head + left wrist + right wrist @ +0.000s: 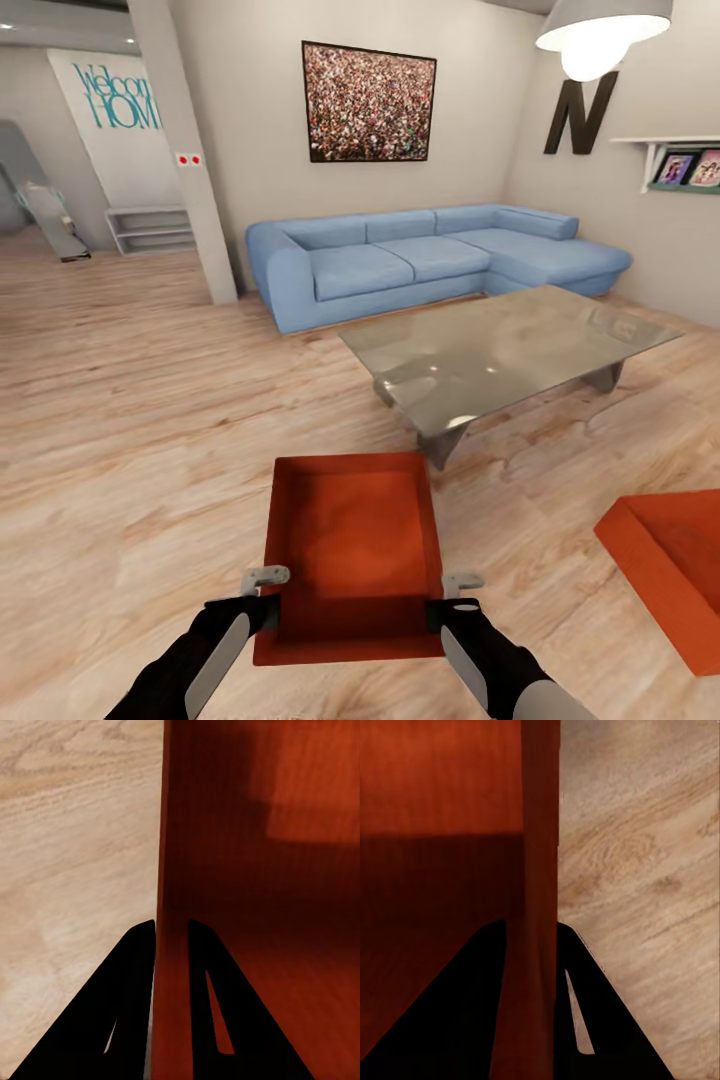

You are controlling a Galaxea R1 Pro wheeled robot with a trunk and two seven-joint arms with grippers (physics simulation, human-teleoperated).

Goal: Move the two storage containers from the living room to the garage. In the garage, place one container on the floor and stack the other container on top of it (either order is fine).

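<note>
I have both claws, left claw [268,592] and right claw [452,596], clamped on one storage container's [350,550] walls; second container [675,570] waits, garage trip ahead.

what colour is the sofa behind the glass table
Light blue sofa, seen best in the head view.

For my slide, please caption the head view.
Both grippers clamp the side walls of an orange-red storage container above the living-room plank floor.

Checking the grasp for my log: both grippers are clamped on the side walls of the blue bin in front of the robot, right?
Not quite: the bin is orange-red, not blue, as the head view shows. The left gripper and right gripper do have their jaws straddling its side walls.
</note>
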